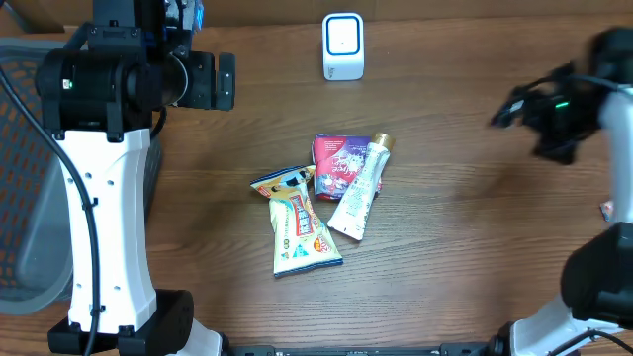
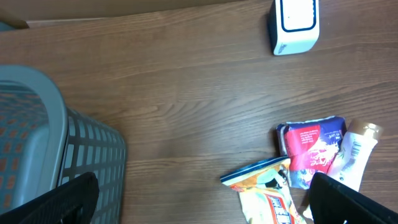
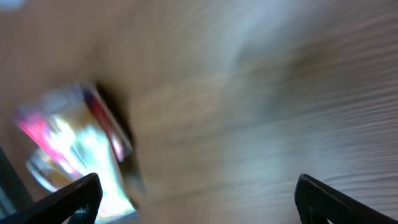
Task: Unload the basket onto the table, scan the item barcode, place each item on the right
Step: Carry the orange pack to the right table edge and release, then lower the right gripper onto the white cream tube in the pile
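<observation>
snack bag (image 1: 302,229), red pouch (image 1: 334,161) and white tube (image 1: 362,188): heaped at mid-counter, touching one another. tube leaning across the pouch's right edge, bag's top corner against the pouch's lower left. probably left there as stock waiting to be scanned; no barcode legible from above. scanner (image 1: 343,46): upright at the far edge of the counter (image 1: 455,227), well apart from the heap. only bare wood between, so nothing blocking a carry from heap to scanner. left arm (image 1: 99,198) and right arm (image 1: 598,277): out at either side, neither above the heap. grey basket (image 1: 25,188): off the left edge beside the left arm, likely the drop spot for scanned goods.

left wrist view. left tool (image 2: 204,186): fingers (image 2: 56,202) wide apart at the lower corners, wood and the snack bag showing between them, well below; empty. held high and looking down, with heap at lower right, scanner at upper right, grey basket at lower left. overlap of tube on pouch a likely nuisance: lifting one may drag its neighbour.

right wrist view. right tool (image 3: 198,190): fingers spread to both lower corners, nothing gripped. view badly smeared; red and pale smudge at the left probably pouch and tube, though cannot tell for sure. tool beside that smudge, not around it. no item picked up yet, so task judged barely begun.
</observation>
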